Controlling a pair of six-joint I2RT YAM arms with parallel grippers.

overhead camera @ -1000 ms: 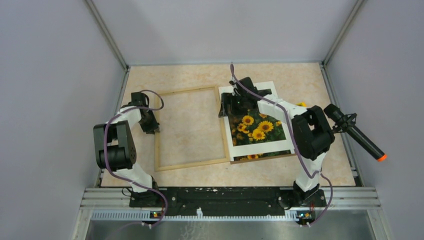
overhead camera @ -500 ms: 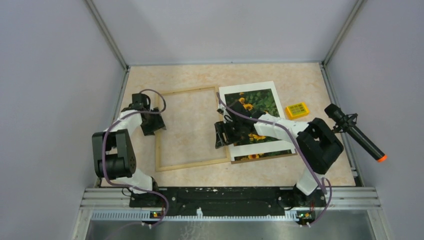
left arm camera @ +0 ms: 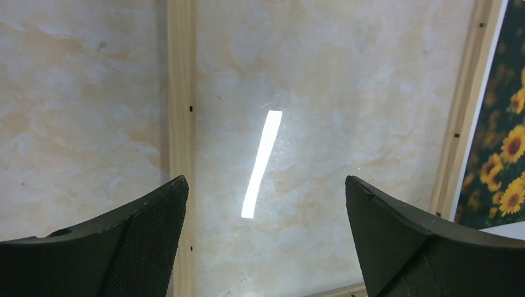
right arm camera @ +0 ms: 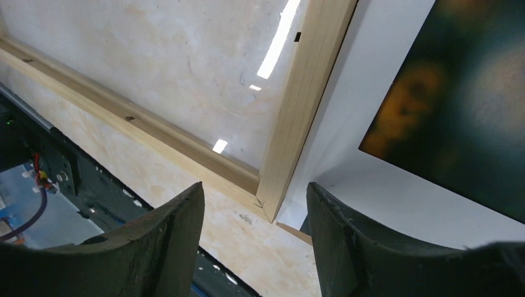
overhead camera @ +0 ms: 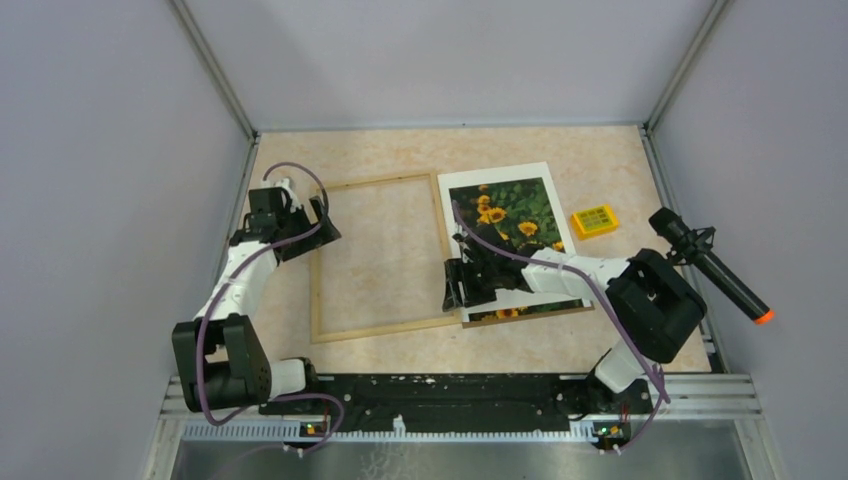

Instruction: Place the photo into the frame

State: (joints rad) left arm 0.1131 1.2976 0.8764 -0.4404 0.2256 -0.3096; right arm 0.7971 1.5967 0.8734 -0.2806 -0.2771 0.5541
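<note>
The frame, light wood and empty, lies flat on the table left of centre. Beside its right rail lies the sunflower photo under a white mat, on a brown board. My left gripper hovers open over the frame's left rail. In the left wrist view its fingertips stand wide over the left rail, with nothing between them. My right gripper is open low over the frame's near right corner, next to the mat's corner. The photo shows blurred there.
A small yellow block lies right of the photo. A black microphone with an orange tip juts in at the right edge. Grey walls close in the left, far and right sides. The black base rail runs along the near edge.
My left gripper has opened, leaving the frame's left rail and shifting toward its far left corner. My right gripper moved from the photo's far end toward me, to the frame's near right corner.
</note>
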